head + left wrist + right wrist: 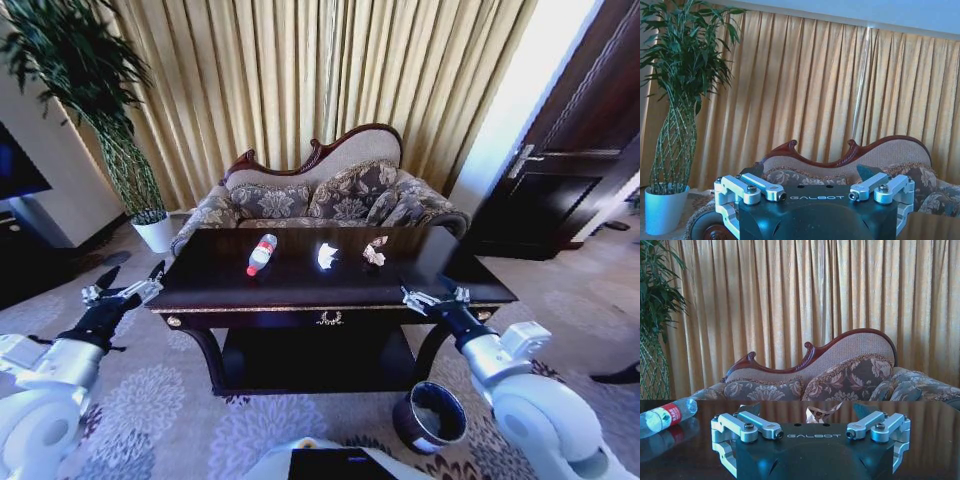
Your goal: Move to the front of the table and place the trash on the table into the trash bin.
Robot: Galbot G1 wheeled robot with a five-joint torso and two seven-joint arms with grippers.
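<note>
Gold pleated curtains (300,80); floral sofa (320,195); dark glossy wooden table (220,285) bearing clear red-labelled bottle (261,254), crumpled white paper (327,256), beige wrapper (375,251); round dark bin (430,418) on patterned carpet (150,400); left gripper (125,285), right gripper (434,297), both spread open at table's front corners

On the table (200,285) lie three pieces in a row: the plastic bottle (261,254) at left, the crumpled paper (326,256) in the middle, the crumpled wrapper (375,251) at right. The sofa (330,195) stands behind the table, the potted plant (150,228) to the sofa's left. The trash bin (430,418) sits on the floor before the table's right end.
</note>
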